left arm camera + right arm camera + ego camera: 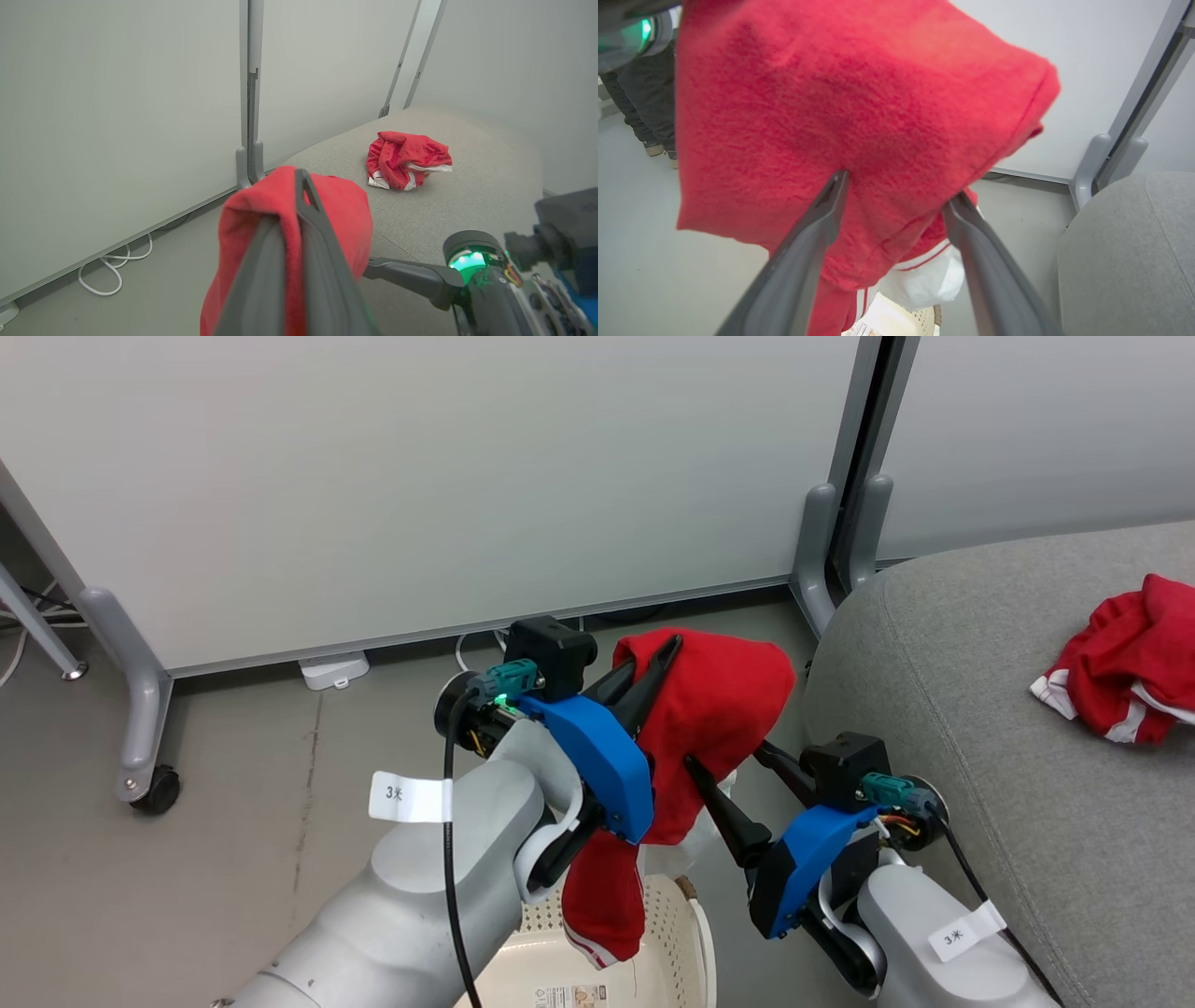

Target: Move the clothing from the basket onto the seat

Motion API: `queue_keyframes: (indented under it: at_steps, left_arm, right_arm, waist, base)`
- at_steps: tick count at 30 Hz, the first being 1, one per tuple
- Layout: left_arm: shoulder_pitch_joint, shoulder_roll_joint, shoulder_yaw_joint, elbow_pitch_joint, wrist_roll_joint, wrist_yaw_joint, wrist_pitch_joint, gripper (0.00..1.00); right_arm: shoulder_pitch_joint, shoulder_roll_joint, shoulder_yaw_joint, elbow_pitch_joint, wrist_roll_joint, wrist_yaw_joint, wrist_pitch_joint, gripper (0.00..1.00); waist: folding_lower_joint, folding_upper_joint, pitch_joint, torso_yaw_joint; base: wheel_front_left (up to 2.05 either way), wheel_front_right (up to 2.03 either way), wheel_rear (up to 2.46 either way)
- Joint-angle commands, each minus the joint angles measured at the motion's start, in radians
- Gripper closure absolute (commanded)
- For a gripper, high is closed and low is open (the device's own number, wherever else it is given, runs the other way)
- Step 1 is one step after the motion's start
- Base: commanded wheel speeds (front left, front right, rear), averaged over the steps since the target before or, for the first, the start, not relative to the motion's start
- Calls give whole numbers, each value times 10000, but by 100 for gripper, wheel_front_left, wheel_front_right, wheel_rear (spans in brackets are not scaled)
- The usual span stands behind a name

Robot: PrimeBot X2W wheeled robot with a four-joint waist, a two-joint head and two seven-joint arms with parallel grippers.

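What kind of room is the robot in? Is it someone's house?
Probably a lab or office, not a house: white partition walls on wheels, loose cables on the bare floor, and a grey sofa.

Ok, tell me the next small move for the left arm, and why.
Probably keep the left gripper about where it is before opening. It is shut on a red garment that hangs above the basket, and the other garment already lies on the sofa.

basket (680,943) partly behind clothing (724,709), seat (990,709) cropped
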Motion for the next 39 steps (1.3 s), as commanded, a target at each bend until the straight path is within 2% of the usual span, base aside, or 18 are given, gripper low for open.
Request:
queue_keyframes:
  at_steps: [1,11,19,20,21,22,24,25,39]
  left_arm:
    - [-156,37,-57,-38,-20,-17,-62,100]
    - [-147,128,-327,-8,-253,-17,-125,100]
    - [-99,106,-465,68,-389,-17,-148,100]
    - [-89,102,-488,72,-417,-17,-154,100]
    - [-78,99,-515,72,-439,-17,-160,100]
    - [-67,95,-544,69,-458,-17,-165,100]
    - [-56,97,-591,66,-502,-17,-170,100]
    - [-53,100,-622,71,-537,-18,-175,100]
    - [-80,168,-775,208,-705,-18,-253,100]
  right_arm:
    - [-222,-117,212,103,165,1,-108,0]
    - [-1121,-287,2343,347,1597,3,-687,0]
    - [-1725,-111,3097,739,2083,1,-838,0]
    - [-1796,-91,3093,841,2063,1,-849,8]
    - [-1855,-58,3057,965,2025,1,-850,28]
    - [-1922,-11,2999,1050,1973,1,-853,55]
    - [-1970,60,2834,1146,1812,1,-858,83]
    - [-1958,98,2760,1184,1736,3,-859,100]
    - [-1571,306,2182,1111,1009,1,-863,100]
  waist:
    - [-1,0,3,0]
    - [-1,0,-60,-72]
    - [-1,0,-163,-146]
    - [-1,0,-174,-144]
    - [-1,0,-185,-140]
    - [-1,0,-198,-135]
    - [-1,0,-223,-121]
    - [-1,0,-236,-109]
    - [-1,0,-339,-56]
  base:
    - [0,0,0]
    - [0,0,0]
    - [0,0,0]
    - [0,0,0]
    - [0,0,0]
    - [0,0,0]
    - [0,0,0]
    - [0,0,0]
    - [0,0,0]
